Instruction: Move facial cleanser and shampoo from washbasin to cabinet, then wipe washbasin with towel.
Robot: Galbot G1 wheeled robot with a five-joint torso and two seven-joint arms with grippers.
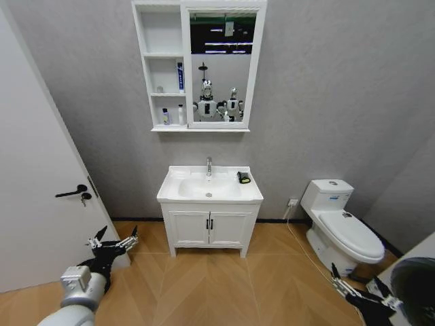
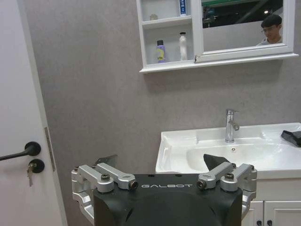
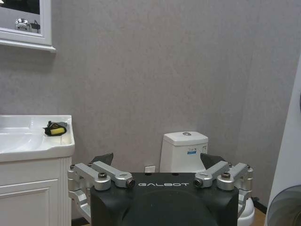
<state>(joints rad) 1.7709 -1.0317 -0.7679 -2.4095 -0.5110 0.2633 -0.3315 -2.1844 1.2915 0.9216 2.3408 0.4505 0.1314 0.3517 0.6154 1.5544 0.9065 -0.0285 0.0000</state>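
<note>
1. Washbasin (image 1: 178, 192) sits at frame centre of the head view, with the towel (image 1: 243, 178) on its right rim by the wall.
2. Cabinet (image 1: 160, 68) hangs above, upper centre; a blue tube (image 1: 180, 77) stands on its middle shelf and two bottles (image 1: 173, 115) on the lowest.
3. Left gripper (image 1: 113, 243), lower left, hangs spread wide, grasping nothing.
4. Right gripper (image 1: 355, 285), lower right, is likewise released and empty.

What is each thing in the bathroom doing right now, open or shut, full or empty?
left gripper: open, empty, held low by the door
right gripper: open, empty, low near the toilet
towel: folded on the washbasin rim
cabinet: bottles on shelves
vanity doors: shut
toilet lid: down
</note>
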